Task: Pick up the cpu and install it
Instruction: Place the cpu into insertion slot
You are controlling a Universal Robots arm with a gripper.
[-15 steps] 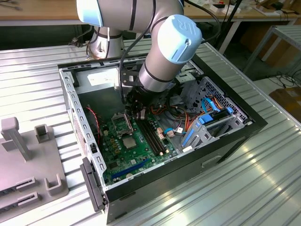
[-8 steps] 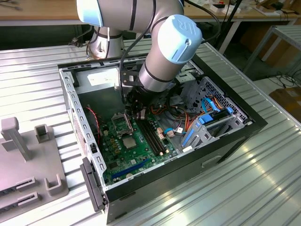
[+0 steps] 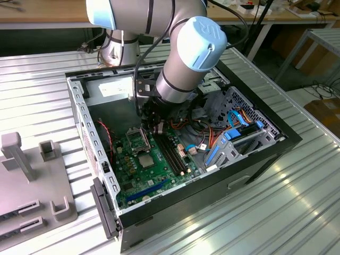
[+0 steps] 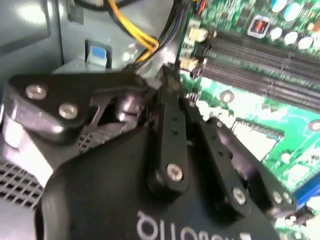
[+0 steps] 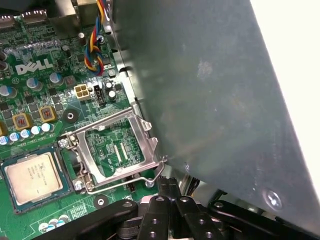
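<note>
We judge the placing done: the cpu [image 5: 34, 176] lies flat in its socket on the motherboard [image 5: 30, 95], lower left of the first wrist view, while the load plate [image 5: 117, 150] just beside it stands swung open, so latching is left. Our pincer [image 5: 167, 186] is pinched shut on nothing, tips near the plate's lever. The computer case [image 3: 95, 159], frame centre on the table [image 3: 297, 202], holds board, cables and drive bays.

Case wall [image 5: 210, 90] crowds claw [image 5: 169, 186] — socket frame [image 5: 117, 150] beside, open above.
</note>
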